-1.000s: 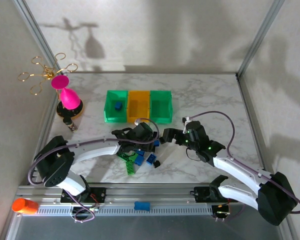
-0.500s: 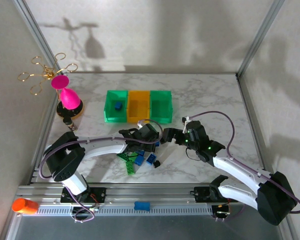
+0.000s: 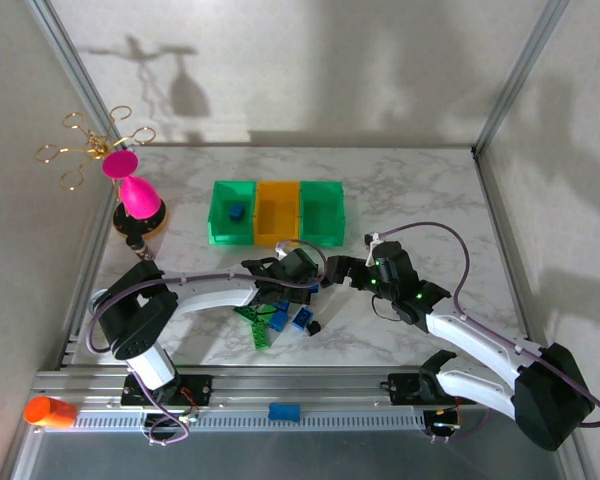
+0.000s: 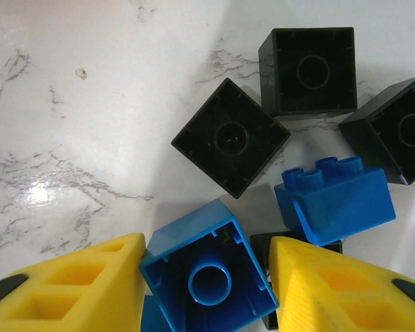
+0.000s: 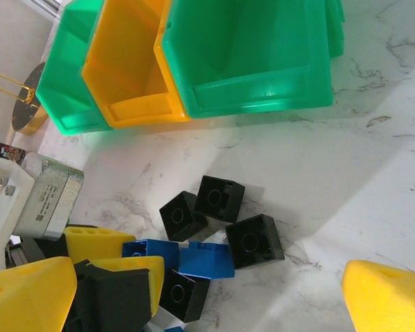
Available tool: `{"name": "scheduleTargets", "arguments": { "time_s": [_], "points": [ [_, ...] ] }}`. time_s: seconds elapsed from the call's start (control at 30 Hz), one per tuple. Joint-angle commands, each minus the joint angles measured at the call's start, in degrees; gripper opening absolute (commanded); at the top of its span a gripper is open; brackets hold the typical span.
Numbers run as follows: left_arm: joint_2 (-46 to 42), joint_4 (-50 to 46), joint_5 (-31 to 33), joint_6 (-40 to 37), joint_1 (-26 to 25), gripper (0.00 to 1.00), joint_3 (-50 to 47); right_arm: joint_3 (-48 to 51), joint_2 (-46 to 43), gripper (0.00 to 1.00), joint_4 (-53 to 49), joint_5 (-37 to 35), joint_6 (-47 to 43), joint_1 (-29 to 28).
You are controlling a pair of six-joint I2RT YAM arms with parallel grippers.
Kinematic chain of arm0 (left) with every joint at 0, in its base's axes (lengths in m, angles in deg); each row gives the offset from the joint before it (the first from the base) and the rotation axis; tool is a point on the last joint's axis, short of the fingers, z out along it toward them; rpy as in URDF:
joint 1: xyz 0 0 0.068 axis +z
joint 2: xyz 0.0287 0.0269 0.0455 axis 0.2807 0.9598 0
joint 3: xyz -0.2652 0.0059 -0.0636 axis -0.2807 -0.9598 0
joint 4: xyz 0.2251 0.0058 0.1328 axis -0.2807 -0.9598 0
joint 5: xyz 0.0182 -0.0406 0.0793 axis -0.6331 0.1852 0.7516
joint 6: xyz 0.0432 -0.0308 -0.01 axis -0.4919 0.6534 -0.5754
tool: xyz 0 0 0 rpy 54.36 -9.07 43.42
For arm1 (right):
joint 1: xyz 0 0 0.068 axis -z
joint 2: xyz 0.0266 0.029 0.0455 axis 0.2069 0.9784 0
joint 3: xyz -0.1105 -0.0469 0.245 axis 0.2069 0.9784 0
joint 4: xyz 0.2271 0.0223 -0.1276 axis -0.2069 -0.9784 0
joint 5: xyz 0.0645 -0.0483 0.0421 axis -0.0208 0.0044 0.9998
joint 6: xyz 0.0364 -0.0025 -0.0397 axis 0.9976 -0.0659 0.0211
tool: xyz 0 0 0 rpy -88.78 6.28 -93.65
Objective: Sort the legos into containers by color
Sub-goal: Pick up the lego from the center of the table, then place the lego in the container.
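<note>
Loose legos lie in a heap on the marble in front of the containers, a green, an orange and a green bin in a row. One blue lego sits in the left green bin. My left gripper is down in the heap, closing on an upturned blue lego resting on the table, a yellow finger at each side. Around it lie four black legos and another blue lego. My right gripper hovers wide open just right of the heap, holding nothing.
Flat green plates lie at the heap's near side. A pink goblet on a gold wire stand rises at the far left. The right green bin and orange bin show bare floors. The table's near rail runs below.
The left gripper's fingers have closed in on the blue lego, and the left arm has shifted slightly right. The right arm has not moved.
</note>
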Motion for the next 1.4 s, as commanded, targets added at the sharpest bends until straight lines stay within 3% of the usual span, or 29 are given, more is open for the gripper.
{"name": "scheduleTargets", "arguments": {
  "time_s": [0.0, 0.63, 1.0, 1.37],
  "points": [
    [0.6, -0.6, 2.1, 0.6, -0.4, 0.46, 1.3, -0.2, 0.0, 0.99, 0.7, 0.4, 0.1, 0.5],
    [-8.3, -5.1, 6.5, -1.2, 1.8, 0.44, 3.1, -3.6, 1.6, 0.99, 2.3, 3.7, -2.2, 0.4],
    [-13.3, -7.0, 10.8, -7.2, 14.8, 0.45, 7.9, -8.5, 8.3, 0.99, 7.3, 5.8, -3.1, -2.0],
    [-0.5, -2.6, 7.7, -12.1, 30.9, 0.44, 18.1, -10.2, 12.5, 0.99, 11.3, 4.8, -1.8, -1.9]
  ]
}}
